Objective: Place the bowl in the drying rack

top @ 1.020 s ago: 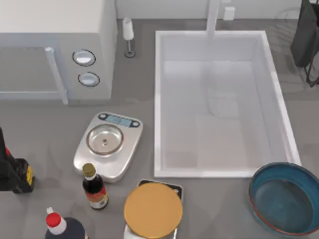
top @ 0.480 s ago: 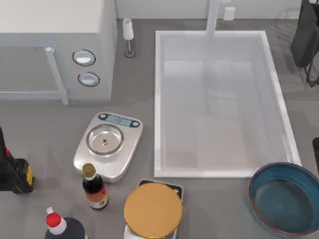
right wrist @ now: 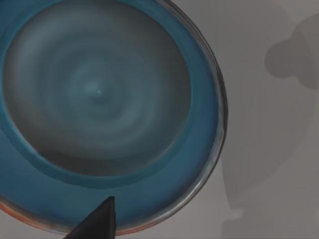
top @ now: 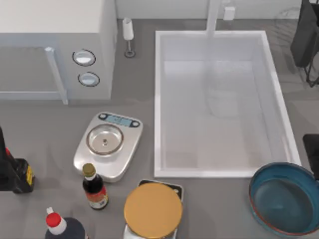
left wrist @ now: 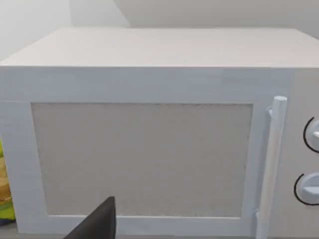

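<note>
The bowl [top: 285, 199] is wide and shallow, teal-blue inside with a thin reddish-brown rim, and rests on the counter at the front right, just in front of the sink's corner. The right wrist view looks straight down into the bowl [right wrist: 99, 94], with a dark tip of my right gripper [right wrist: 97, 221] over its near rim. A dark part of my right arm [top: 312, 154] reaches in at the right edge, just behind the bowl. A dark wire-legged thing at the back right corner looks like the drying rack [top: 306, 40], cut off by the edge. My left arm [top: 12, 172] stays parked at the left edge.
A white sink basin [top: 158, 99] fills the middle right, with a faucet [top: 213, 15] behind it. The microwave [top: 55, 45] stands at the back left. A silver scale [top: 107, 144], a dark sauce bottle [top: 94, 188], a gold disc [top: 153, 209] and a red-capped bottle [top: 57, 224] crowd the front left.
A dark part of my right arm has come into the top view at the right edge, just behind the bowl. The bowl and the left arm have not moved.
</note>
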You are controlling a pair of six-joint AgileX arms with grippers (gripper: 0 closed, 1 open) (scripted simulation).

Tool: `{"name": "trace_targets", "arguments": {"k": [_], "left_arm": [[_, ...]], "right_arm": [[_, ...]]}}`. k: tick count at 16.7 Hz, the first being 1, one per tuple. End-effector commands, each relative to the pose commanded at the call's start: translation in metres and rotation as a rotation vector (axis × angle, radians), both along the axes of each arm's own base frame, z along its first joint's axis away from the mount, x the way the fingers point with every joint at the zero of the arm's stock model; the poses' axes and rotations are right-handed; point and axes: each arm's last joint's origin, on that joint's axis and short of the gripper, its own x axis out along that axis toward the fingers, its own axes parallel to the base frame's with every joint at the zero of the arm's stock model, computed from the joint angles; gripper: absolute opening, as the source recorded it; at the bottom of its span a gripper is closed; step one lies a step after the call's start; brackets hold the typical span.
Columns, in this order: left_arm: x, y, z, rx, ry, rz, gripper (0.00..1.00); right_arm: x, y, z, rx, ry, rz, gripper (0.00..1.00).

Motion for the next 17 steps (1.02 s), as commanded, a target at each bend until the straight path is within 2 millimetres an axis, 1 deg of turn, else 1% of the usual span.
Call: {"name": "trace_targets", "arguments": {"k": [3,4,6,11,13,15,17], "left_arm": [[0.000,0.000,0.000,0.000,0.000,0.000,1.00],[0.000,0.000,0.000,0.000,0.000,0.000,1.00],[0.000,0.000,0.000,0.000,0.000,0.000,1.00],[0.000,0.000,0.000,0.000,0.000,0.000,1.00],[0.000,0.000,0.000,0.000,0.000,0.000,1.00],[0.000,0.000,0.000,0.000,0.000,0.000,1.00],[0.000,0.000,0.000,0.000,0.000,0.000,1.00]], "right_arm": [[0.000,-0.001,-0.001,0.000,-0.002,-0.003,1.00],[0.000,-0.001,-0.005,0.000,0.001,-0.002,1.00],[0.002,0.000,-0.019,-0.001,0.004,0.000,1.00],[0.005,0.001,-0.076,0.002,-0.010,0.000,1.00],[0.002,0.000,-0.093,0.001,-0.005,0.000,1.00],[0.000,0.000,-0.100,0.000,0.000,0.000,1.00],[0.000,0.000,-0.100,0.000,0.000,0.000,1.00]]}}
